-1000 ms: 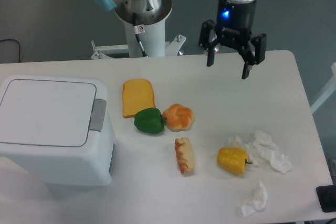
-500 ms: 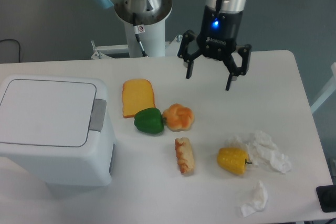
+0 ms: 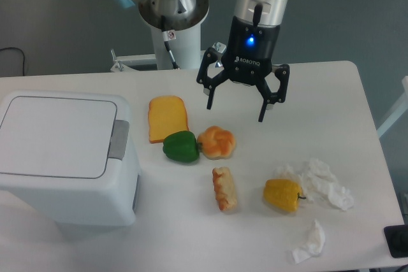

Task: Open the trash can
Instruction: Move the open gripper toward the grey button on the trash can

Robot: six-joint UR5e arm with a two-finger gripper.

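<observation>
Hovering above the table (image 3: 331,93) with my gripper (image 3: 235,104) spread wide and nothing between the fingers, I am at the approach step. The trash can (image 3: 67,157) sits at the left edge of the table, well apart from me, its flat lid down and its grey push tab (image 3: 118,139) facing the food. Between us lie a slice of bread (image 3: 167,118), a green pepper (image 3: 181,146) and a bun (image 3: 217,142), the last almost under my fingers. I judge the next move calls for crossing leftward above these items, then lowering one fingertip onto the tab and pressing so the lid springs up.
</observation>
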